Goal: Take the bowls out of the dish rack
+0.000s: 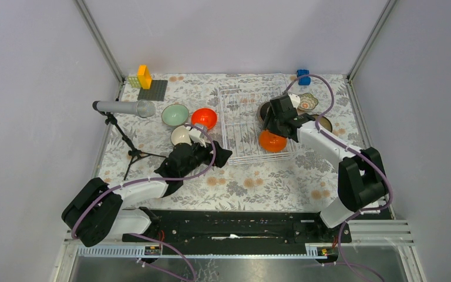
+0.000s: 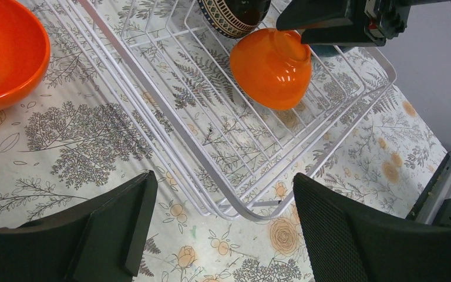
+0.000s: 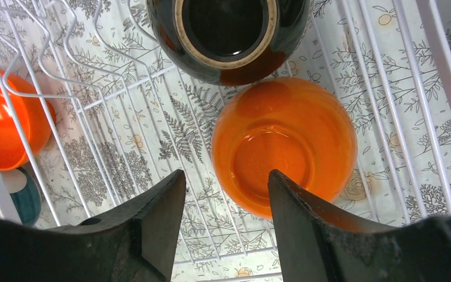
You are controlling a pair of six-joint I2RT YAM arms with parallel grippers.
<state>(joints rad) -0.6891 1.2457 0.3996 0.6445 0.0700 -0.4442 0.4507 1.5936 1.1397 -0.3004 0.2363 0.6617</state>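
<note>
Right gripper [image 3: 226, 176], jaws spread open, hovers just over the orange bowl [image 3: 293, 135] lying in the dish rack [image 3: 442, 59].

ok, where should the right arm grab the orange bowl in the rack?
Pinch the foot ring on its upturned base, one jaw on each side. The orange bowl seems to sit mouth-down on the rack wires, so its base is exposed to the right arm over it, jaws open. Keep the jaws away from the dark bowl, which crowds one side.
</note>
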